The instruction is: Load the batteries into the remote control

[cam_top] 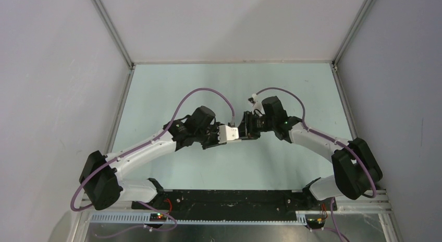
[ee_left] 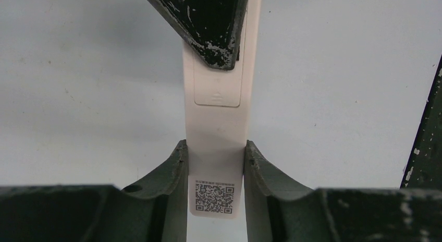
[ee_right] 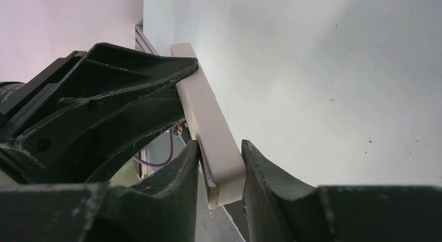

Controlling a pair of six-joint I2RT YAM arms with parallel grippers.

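The remote control, a slim white bar, is held in the air between both grippers over the middle of the table. My left gripper is shut on its end with the QR sticker. The back faces the left wrist camera, with the battery cover in place and showing an arrow mark. My right gripper is shut on the opposite end of the remote, and one of its fingers shows over the cover's far part. No batteries are in view.
The pale table lies under the arms, with grey walls on three sides and metal rails along its edges. Purple cables loop above both wrists. The left arm's fingers fill the left of the right wrist view.
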